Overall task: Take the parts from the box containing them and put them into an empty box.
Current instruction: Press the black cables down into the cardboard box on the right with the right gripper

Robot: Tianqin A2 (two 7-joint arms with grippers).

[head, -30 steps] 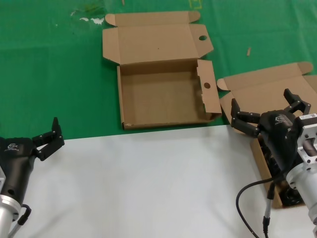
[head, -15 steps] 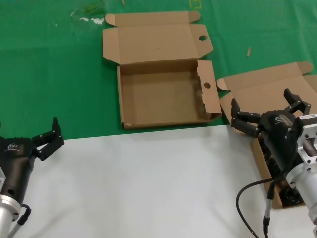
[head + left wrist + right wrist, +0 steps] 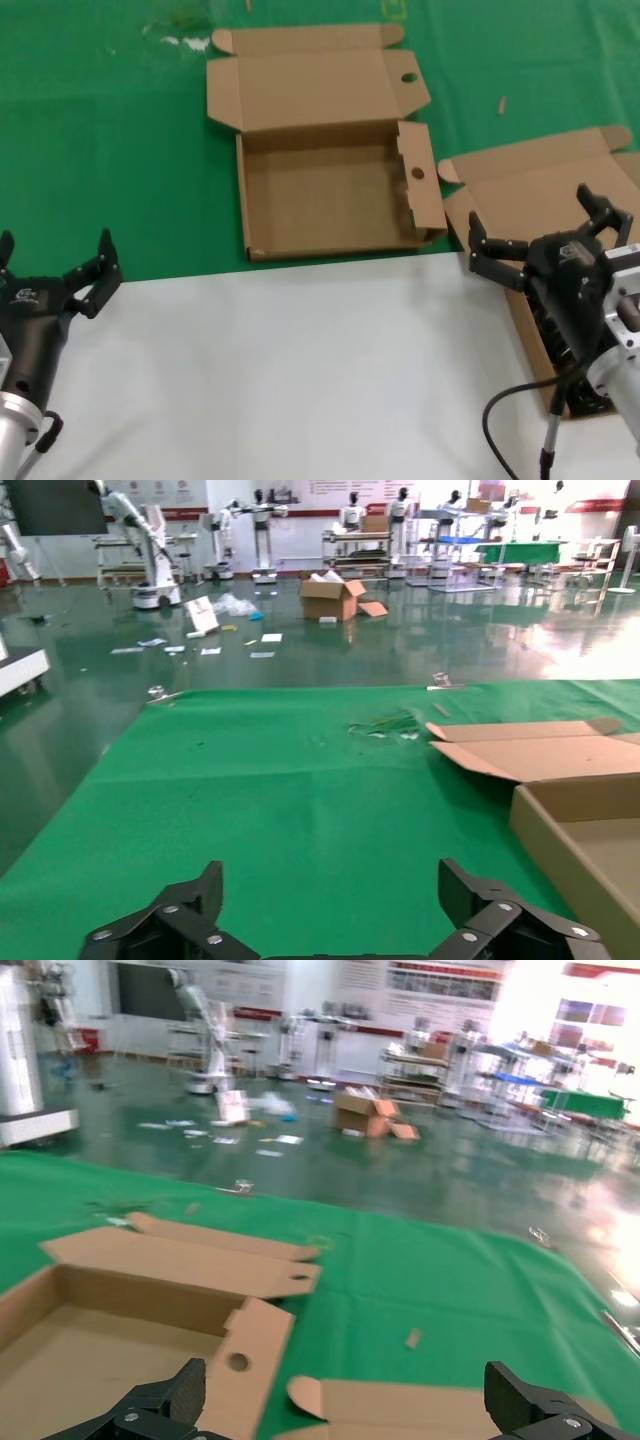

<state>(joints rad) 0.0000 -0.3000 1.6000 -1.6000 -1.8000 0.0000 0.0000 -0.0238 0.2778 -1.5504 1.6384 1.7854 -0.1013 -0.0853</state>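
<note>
Right gripper [image 3: 545, 240], jaws spread, hovers above the power cables [image 3: 560, 335] box [image 3: 520, 190]; a tangled coil could drag out. Left gripper [image 3: 55, 268] spread, parked.

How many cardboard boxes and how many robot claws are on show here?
Cardboard boxes: 2, the empty box and the box with parts under the right gripper.
Grippers: 2, left gripper and right gripper, both open.
Total: 4.

Empty box [image 3: 330, 195] left (parts box [image 3: 545, 205] rt).
</note>
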